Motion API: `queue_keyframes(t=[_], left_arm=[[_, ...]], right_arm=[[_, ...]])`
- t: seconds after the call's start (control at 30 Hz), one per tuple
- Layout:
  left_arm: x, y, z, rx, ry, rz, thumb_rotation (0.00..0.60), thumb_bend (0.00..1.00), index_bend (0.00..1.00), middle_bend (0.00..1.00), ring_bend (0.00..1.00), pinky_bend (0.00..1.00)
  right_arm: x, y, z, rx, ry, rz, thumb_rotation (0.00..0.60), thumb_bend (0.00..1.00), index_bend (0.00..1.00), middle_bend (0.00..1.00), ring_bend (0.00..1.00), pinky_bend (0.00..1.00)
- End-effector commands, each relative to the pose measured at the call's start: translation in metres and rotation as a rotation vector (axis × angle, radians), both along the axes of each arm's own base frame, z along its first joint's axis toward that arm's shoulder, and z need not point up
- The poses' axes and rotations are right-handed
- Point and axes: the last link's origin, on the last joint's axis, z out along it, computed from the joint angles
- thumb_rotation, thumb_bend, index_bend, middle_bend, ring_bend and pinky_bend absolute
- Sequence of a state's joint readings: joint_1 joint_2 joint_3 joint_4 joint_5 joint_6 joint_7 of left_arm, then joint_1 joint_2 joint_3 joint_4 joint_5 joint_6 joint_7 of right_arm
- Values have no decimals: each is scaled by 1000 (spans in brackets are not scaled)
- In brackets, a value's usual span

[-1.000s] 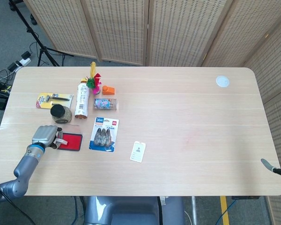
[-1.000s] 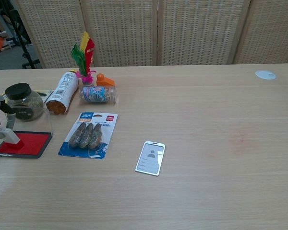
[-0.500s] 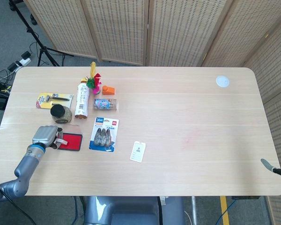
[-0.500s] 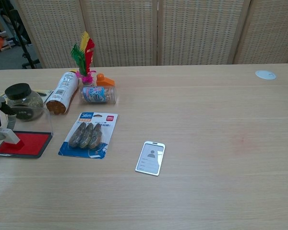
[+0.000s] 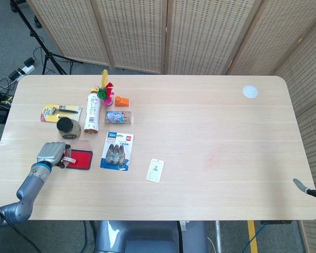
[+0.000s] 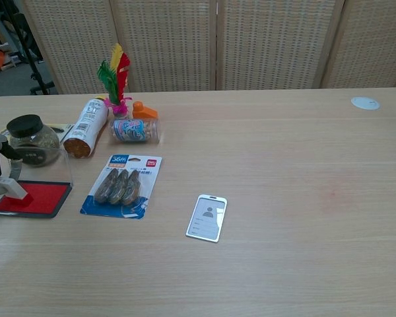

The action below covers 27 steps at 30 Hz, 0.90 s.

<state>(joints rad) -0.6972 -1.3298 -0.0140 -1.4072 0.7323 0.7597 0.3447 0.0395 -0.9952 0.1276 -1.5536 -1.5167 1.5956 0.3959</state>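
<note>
Where left hand [image 5: 51, 153] meets red pad [image 5: 80, 159]: glass jar [image 5: 68, 127] just behind.

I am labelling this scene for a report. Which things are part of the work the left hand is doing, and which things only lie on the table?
In use:
left hand
red ink pad
its clear lid

Lying about:
glass jar
bottle
clip pack
badge card
razor pack
shuttlecock

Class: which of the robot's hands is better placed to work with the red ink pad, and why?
Left. The left hand already rests at the red ink pad; the right hand sits at the table's far opposite edge.
</note>
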Motion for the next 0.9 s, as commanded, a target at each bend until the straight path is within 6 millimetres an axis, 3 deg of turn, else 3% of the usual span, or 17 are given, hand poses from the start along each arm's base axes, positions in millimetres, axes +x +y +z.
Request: queue_keyframes(t=[0.03, 0.2, 0.4, 0.47, 0.53, 0.9], left_arm=[[2, 0, 4, 9, -7, -3, 600, 423, 606, 1000, 989, 895], [7, 1, 21, 37, -8, -25, 600, 422, 607, 1000, 989, 895], [7, -2, 56, 64, 21, -19, 600, 423, 609, 1000, 990, 895], [1, -3, 66, 66, 41, 4, 600, 424, 609, 1000, 989, 895], [-18, -4, 76, 75, 75, 61, 600, 424, 609, 1000, 989, 895], [-61, -1, 71, 62, 84, 150, 600, 424, 608, 1000, 989, 895]], right_arm=[[0, 0, 0, 0, 0, 1, 600, 0, 0, 0, 0, 0], [0, 0, 0, 0, 1, 1, 600, 0, 0, 0, 0, 0], [1, 0, -1, 3, 3, 1, 600, 0, 0, 0, 0, 0], [1, 0, -2, 4, 4, 2, 600, 0, 0, 0, 0, 0], [1, 0, -3, 7, 8, 3, 600, 0, 0, 0, 0, 0], [2, -1, -7, 17, 22, -2, 600, 0, 0, 0, 0, 0]])
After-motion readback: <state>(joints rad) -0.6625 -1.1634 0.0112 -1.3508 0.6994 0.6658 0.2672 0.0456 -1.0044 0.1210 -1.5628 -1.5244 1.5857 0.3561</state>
